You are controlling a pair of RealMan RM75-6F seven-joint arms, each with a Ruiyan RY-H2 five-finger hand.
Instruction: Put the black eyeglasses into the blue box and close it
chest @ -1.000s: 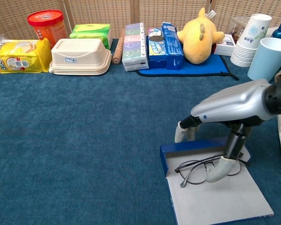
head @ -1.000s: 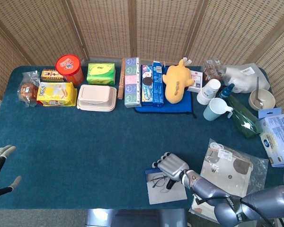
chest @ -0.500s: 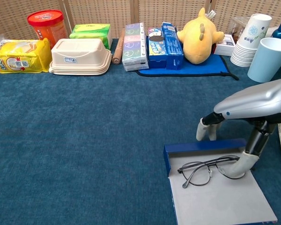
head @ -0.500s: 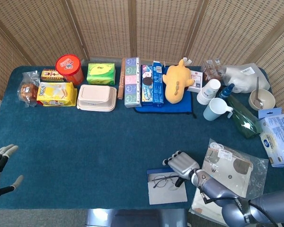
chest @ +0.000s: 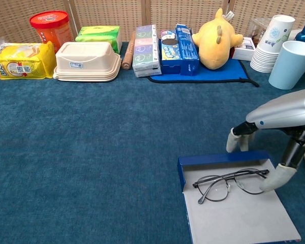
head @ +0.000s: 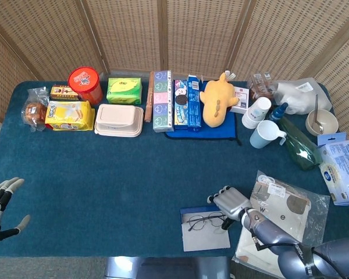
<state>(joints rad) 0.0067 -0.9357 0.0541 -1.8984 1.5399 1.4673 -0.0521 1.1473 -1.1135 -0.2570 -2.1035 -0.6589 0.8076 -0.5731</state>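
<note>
The black eyeglasses [chest: 227, 182] [head: 205, 221] lie folded on the grey inner surface of the open blue box [chest: 221, 158] [head: 193, 210], just in front of its blue back wall. My right hand [chest: 283, 116] [head: 232, 203] hovers at the box's right edge with its fingers apart and nothing in it. One fingertip [chest: 272, 179] is down beside the right end of the glasses, and another fingertip [chest: 237, 141] stands behind the box wall. At the table's lower left edge in the head view, my left hand [head: 0, 203] is spread and holds nothing.
A clear plastic bag [head: 282, 206] with a printed card lies just right of the box. Along the far side stand a cream lunch box [chest: 87, 60], snack boxes [chest: 146, 43], a yellow plush toy [chest: 216, 35], paper cups [chest: 272, 40] and a pale blue mug [chest: 291, 62].
My right hand has moved to the right, off the eyeglasses, which slid slightly right inside the box and now lie free. The left hand has stayed put.
</note>
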